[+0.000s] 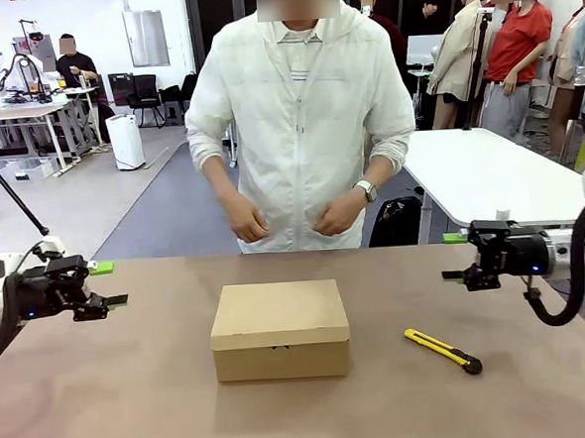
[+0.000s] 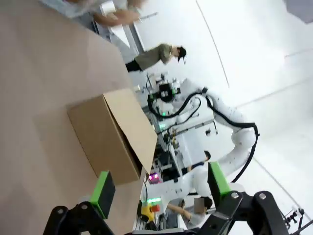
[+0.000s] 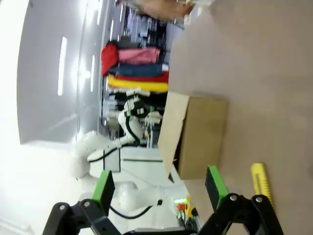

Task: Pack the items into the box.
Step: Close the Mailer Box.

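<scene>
The tan cardboard box (image 1: 279,330) sits with its lid down in the middle of the table, also seen in the left wrist view (image 2: 113,133) and the right wrist view (image 3: 196,134). My left gripper (image 1: 106,285) hovers open at the table's left side, well apart from the box, with nothing between its green pads (image 2: 101,192). My right gripper (image 1: 454,257) hovers open at the right side, its pads (image 3: 215,183) empty too. The items on the table are in view. The person's hands (image 1: 245,220) are held in front of the body beyond the far edge.
A yellow-and-black utility knife (image 1: 442,350) lies on the table to the right of the box, its yellow handle (image 3: 261,179) near my right gripper's fingers. A white table (image 1: 488,172) stands behind at the right.
</scene>
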Available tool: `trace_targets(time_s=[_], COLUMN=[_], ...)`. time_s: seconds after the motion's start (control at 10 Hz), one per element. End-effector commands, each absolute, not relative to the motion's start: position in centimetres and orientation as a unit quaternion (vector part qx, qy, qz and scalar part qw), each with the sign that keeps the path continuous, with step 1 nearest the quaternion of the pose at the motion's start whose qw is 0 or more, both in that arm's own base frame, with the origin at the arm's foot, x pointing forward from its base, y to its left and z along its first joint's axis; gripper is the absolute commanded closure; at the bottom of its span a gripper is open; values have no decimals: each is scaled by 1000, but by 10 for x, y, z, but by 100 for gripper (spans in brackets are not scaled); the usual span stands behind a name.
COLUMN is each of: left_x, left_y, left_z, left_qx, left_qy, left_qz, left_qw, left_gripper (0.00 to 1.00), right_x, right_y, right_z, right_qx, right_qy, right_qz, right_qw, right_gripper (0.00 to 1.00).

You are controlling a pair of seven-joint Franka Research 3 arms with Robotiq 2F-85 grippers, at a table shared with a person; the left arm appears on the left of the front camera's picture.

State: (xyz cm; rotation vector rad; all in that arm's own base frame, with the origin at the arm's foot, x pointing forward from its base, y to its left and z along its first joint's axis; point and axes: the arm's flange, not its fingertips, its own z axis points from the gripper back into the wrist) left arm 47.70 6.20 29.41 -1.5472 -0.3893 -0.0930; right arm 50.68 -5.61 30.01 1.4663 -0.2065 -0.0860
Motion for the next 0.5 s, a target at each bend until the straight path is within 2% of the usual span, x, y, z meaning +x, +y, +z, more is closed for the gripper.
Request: trace_targets(time_s=[0.0,0.4], left_x=[475,475], left_y=[54,54], left_z=[298,298], left_qx=[-690,-690], left_qy=[-162,-162], left_qz=[-60,-60], left_qw=[703,703], left_gripper=[0,0], right_x=[508,508], right_y=[-35,-35], right_z=[308,308], right_qx=[671,671], right_qy=[-77,-77], right_qz=[-15,-15], right_qw=[737,737], right_gripper=[0,0])
